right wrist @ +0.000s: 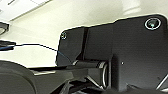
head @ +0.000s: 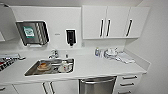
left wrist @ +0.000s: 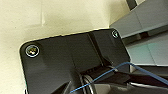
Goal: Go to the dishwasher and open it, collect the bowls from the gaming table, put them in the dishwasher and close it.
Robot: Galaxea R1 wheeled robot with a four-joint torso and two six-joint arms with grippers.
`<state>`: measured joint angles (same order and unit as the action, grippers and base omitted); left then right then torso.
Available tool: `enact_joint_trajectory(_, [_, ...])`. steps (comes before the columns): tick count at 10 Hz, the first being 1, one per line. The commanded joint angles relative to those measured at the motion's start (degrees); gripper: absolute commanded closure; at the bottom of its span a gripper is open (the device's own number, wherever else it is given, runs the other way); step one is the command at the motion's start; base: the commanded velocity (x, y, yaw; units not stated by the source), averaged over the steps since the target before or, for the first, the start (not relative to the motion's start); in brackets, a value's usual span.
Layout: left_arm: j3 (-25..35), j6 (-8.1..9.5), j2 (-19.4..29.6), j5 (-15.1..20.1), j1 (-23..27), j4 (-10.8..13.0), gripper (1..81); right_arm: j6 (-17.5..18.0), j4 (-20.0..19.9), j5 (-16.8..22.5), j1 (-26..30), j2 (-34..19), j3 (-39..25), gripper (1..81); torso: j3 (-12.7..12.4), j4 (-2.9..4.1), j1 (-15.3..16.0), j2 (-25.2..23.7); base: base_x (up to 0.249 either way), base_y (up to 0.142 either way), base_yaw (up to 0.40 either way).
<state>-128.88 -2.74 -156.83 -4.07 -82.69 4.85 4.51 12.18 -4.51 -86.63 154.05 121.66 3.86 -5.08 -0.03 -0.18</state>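
The dishwasher (head: 97, 87) sits under the white counter, low in the middle of the head view. Its brushed steel front is shut, and the horizontal bar handle (head: 97, 81) runs across its top. I face it from close by, looking down over the counter. The bowls and the gaming table are out of view. In both wrist views the robot's own dark plate stands before the pale floor.
A steel sink (head: 31, 72) left of the dishwasher holds dishes, with a faucet (head: 53, 53) behind it. White drawers (head: 128, 83) flank the dishwasher on the right and cabinet doors (head: 57, 87) on the left. Bottles and cloths (head: 112, 53) lie on the counter's right. Wall cabinets (head: 115, 22) hang above.
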Motion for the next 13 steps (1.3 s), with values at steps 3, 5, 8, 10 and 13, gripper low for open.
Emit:
enact_joint_trajectory(3, [1.00, 0.02, 1.08, 2.84, 2.75, 0.60, 1.0, -0.12, 0.13, 2.49, 2.64, -0.74, -0.91, 1.0, 0.00, 0.00, 0.03, 0.00, 0.104, 0.065, 0.000])
enact_joint_trajectory(5, [1.00, 0.02, 0.99, 2.84, 2.75, 0.60, 1.0, -0.12, 0.13, 2.49, 2.73, -0.74, -0.91, 1.0, 0.00, 0.00, 0.03, 0.00, 0.105, 0.065, 0.000])
enact_joint_trajectory(8, [1.00, 0.02, 0.99, 2.84, 2.75, 0.60, 1.0, -0.12, 0.13, 2.49, 2.73, -0.65, -0.91, 1.0, 0.00, 0.00, 0.03, 0.00, 0.106, 0.065, 0.000])
enact_joint_trajectory(10, [0.91, 0.02, 0.99, 2.84, 2.75, 0.60, 1.0, -0.12, 0.13, 2.49, 2.73, -0.56, -0.56, 1.0, 0.00, 0.00, 0.03, 0.00, 0.107, 0.063, 0.000])
enact_joint_trajectory(13, [0.99, 0.02, 0.90, 2.92, 2.75, 0.60, 1.0, -0.03, 0.04, 2.49, 2.64, -0.30, 0.05, 1.0, 0.00, 0.00, 0.03, 0.00, 0.108, 0.063, 0.000])
